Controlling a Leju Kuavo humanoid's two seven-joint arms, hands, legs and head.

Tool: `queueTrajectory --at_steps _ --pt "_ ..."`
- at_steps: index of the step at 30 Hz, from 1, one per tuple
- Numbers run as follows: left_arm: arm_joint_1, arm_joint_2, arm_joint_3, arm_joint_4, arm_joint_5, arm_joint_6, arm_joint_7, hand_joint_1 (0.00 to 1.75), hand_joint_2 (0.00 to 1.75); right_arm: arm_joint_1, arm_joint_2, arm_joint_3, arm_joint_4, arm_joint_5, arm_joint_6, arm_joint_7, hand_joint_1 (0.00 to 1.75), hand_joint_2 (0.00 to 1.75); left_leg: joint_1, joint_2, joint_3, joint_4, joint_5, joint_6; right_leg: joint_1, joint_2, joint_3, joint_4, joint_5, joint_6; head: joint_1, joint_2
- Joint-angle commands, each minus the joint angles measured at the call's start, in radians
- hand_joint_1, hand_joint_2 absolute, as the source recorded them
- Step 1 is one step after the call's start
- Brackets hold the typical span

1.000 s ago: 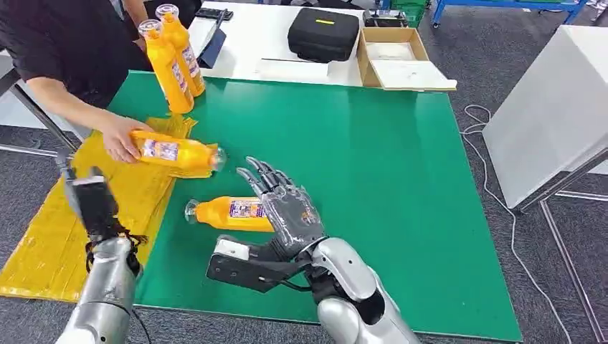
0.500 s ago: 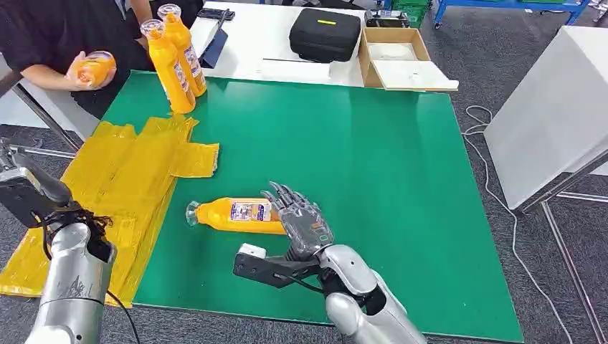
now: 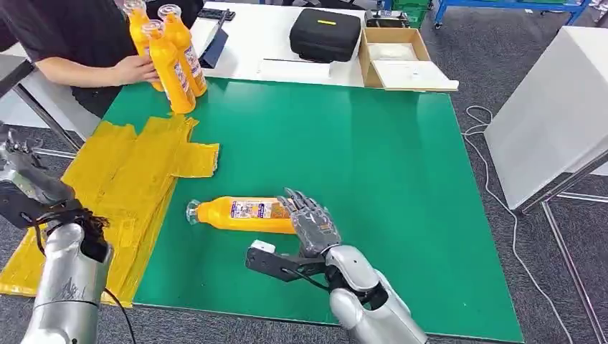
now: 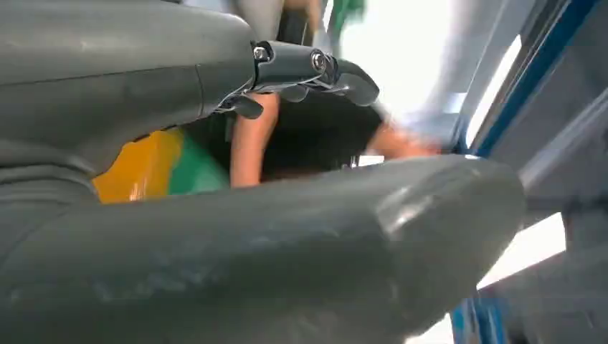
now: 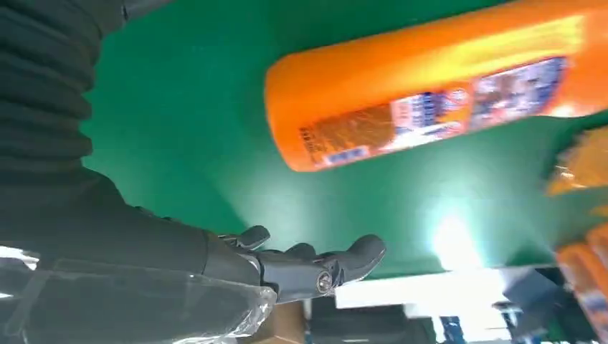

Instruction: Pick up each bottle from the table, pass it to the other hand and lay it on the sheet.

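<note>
Third bottle taken off sheet by person's hand, stood beside upright pair; left hand withdrawn off-desk.

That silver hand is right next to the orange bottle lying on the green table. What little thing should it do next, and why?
Probably close its fingers around the bottle. The right hand is open at the bottle's base end, fingers spread, not gripping it. The bottle lies on its side on the green table, off the yellow sheet, so it must be grasped before any hand-over to the left hand.
</note>
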Motion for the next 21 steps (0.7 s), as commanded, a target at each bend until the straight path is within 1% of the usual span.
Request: queueTrajectory --at_steps 1,3,4,6,7,8,11,12,16,20,21 --pt "-0.035 0.034 -0.068 0.064 0.084 -0.133 0.027 0.00 0.00 -0.082 0.000 -0.030 0.200 0.007 -0.019 -0.024 0.00 1.75 0.001 0.000 0.004 0.000 -0.001 -0.003 0.001 -0.001 0.005 0.000 -0.001 -0.002 0.000 0.000" --pt "-0.035 0.034 -0.068 0.064 0.084 -0.133 0.027 0.00 0.00 -0.082 0.000 -0.030 0.200 0.007 -0.019 -0.024 0.00 1.75 0.000 0.001 0.003 0.000 0.000 -0.003 0.000 0.000 0.004 0.000 -0.001 -0.001 0.000 0.000" --pt "-0.035 0.034 -0.068 0.064 0.084 -0.133 0.027 0.00 0.00 -0.082 0.000 -0.030 0.200 0.007 -0.019 -0.024 0.00 1.75 0.000 0.001 0.005 0.000 -0.001 -0.004 0.000 -0.001 0.006 0.000 -0.002 -0.002 0.000 0.000" --pt "-0.033 0.038 -0.093 0.077 0.107 -0.196 0.046 0.00 0.00 -0.091 0.002 -0.024 0.210 0.010 -0.017 -0.022 0.00 1.75 0.001 0.001 0.002 0.000 0.000 -0.003 0.000 -0.001 0.004 0.000 -0.001 -0.001 0.000 0.000" --pt "-0.034 0.038 -0.104 0.084 0.106 -0.201 0.042 0.00 0.00 -0.102 0.006 -0.024 0.232 0.011 -0.016 -0.022 0.00 1.75 0.000 0.001 0.004 0.000 -0.001 -0.004 0.000 -0.001 0.005 0.000 -0.002 -0.001 0.000 0.000" --pt "-0.041 0.030 -0.123 0.090 0.094 -0.190 0.029 0.00 0.00 -0.126 0.020 -0.026 0.281 0.007 -0.014 -0.024 0.00 1.75 0.000 0.000 0.003 0.000 0.000 -0.003 0.000 -0.001 0.005 0.000 -0.001 -0.001 0.000 0.000" --pt "-0.047 0.019 -0.136 0.087 0.102 -0.180 0.024 0.00 0.00 -0.163 0.038 -0.019 0.353 0.002 -0.014 -0.033 0.00 1.75 0.000 0.000 0.002 0.000 0.000 -0.003 0.000 -0.001 0.003 0.000 -0.001 -0.001 0.000 0.000" --pt "-0.050 0.020 -0.147 0.087 0.101 -0.178 0.024 0.00 0.00 -0.185 0.049 -0.013 0.398 0.004 -0.016 -0.039 0.00 1.75 0.000 0.000 0.004 0.000 -0.001 -0.004 0.000 -0.001 0.005 0.001 -0.001 -0.002 0.000 0.000" --pt "-0.076 0.021 -0.158 0.104 0.101 -0.158 0.018 0.00 0.00 -0.232 0.087 0.000 0.493 0.007 -0.028 -0.055 0.00 1.75 0.000 0.002 0.003 0.000 0.000 -0.003 0.000 -0.001 0.003 0.001 0.000 -0.001 0.000 0.000" --pt "-0.096 0.017 -0.168 0.149 0.108 -0.160 0.005 0.00 0.00 -0.261 0.132 0.024 0.548 0.015 -0.042 -0.061 0.00 1.75 0.001 0.002 0.001 0.000 0.001 -0.003 0.000 -0.001 0.002 0.000 0.000 -0.001 0.000 0.000" --pt "-0.099 0.016 -0.170 0.161 0.109 -0.161 -0.002 0.00 0.00 -0.266 0.138 0.029 0.554 0.014 -0.041 -0.062 0.00 1.75 0.001 0.001 0.003 0.000 0.000 -0.004 0.000 -0.001 0.004 0.001 -0.001 -0.002 0.000 0.000"
